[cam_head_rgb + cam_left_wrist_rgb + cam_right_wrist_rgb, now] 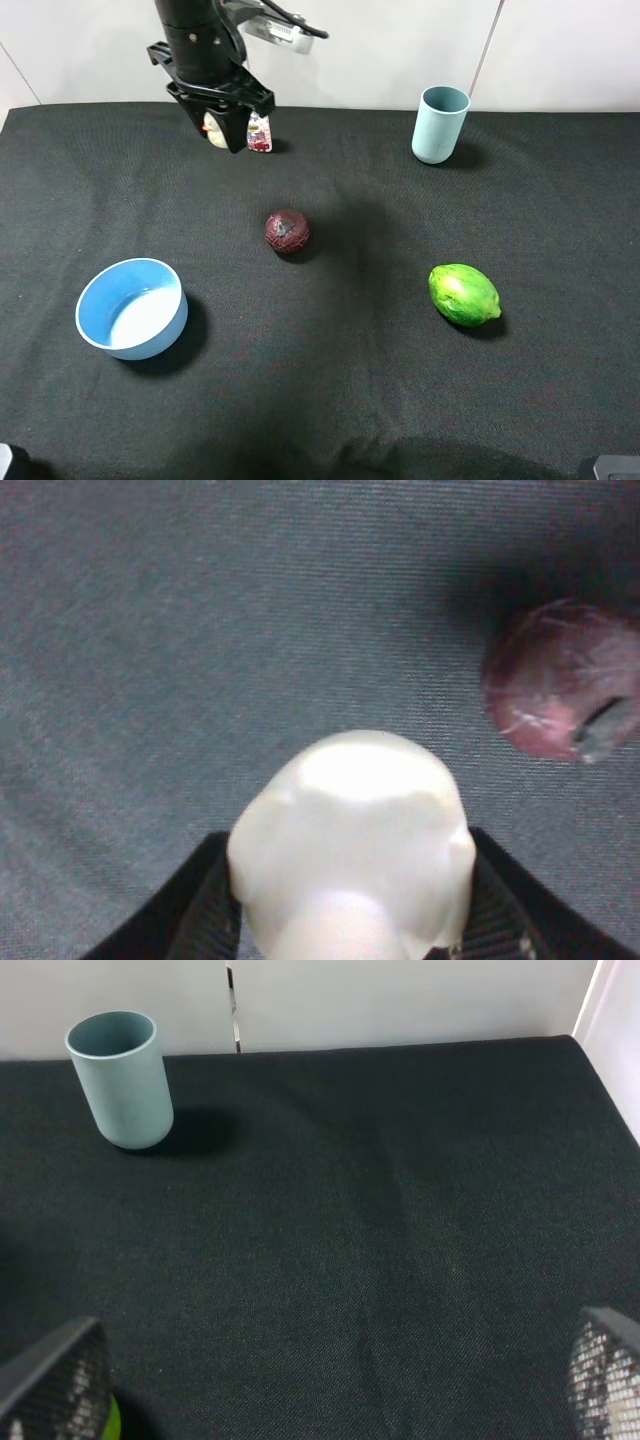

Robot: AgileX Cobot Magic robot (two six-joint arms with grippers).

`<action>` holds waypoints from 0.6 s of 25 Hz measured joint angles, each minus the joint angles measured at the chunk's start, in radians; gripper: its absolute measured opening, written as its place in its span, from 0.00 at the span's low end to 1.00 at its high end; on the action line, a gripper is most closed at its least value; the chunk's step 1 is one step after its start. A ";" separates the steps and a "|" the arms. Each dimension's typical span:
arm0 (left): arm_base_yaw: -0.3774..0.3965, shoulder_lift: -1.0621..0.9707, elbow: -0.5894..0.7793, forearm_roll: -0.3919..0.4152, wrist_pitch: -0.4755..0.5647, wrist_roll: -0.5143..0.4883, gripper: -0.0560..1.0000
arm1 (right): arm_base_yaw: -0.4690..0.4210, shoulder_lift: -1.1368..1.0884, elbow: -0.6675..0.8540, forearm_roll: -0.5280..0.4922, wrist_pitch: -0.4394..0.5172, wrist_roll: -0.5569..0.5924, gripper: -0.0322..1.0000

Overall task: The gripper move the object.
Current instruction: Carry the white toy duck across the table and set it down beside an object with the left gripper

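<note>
Exterior high: left fingers [238, 128], upper left of frame, clamped on the cream duck toy [214, 131], above the bench [350, 400].
Left wrist: duck toy [350, 850] pinched between both fingers [195, 915]; dark red ball [560, 680] nearby.
Right wrist: right fingers [60, 1380] spread wide, holding nothing.

A: Cloth [350, 400]?
B: Black, fine weave. Bowl [160, 335] blue, paler inside.
A: Ball [287, 230]?
B: Dark red, grey scuff. Lime [464, 294] bright green, cup [440, 125] pale teal.
A: Toy [350, 860]?
B: Cream-white, orange-red beak. Small bottle [260, 133]: red and white label.
</note>
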 joint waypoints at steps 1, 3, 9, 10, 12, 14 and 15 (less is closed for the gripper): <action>-0.013 0.000 0.000 0.000 0.000 -0.001 0.54 | 0.000 0.000 0.000 0.000 0.000 0.000 0.70; -0.037 0.000 0.000 0.000 0.000 -0.004 0.54 | 0.000 0.000 0.000 0.001 0.000 0.000 0.70; -0.113 0.000 0.000 0.000 0.000 -0.020 0.54 | 0.000 0.000 0.000 0.001 0.000 0.000 0.70; -0.126 0.000 0.000 0.000 0.000 -0.023 0.54 | 0.000 0.000 0.000 0.001 0.000 0.000 0.70; -0.150 0.000 0.000 0.000 0.000 -0.026 0.54 | 0.000 0.000 0.000 0.001 0.000 0.000 0.70; -0.175 0.000 0.000 0.000 0.000 -0.027 0.54 | 0.000 0.000 0.000 0.001 0.000 0.000 0.70; -0.187 0.000 0.000 0.000 0.000 -0.028 0.54 | 0.000 0.000 0.000 0.001 0.000 0.000 0.70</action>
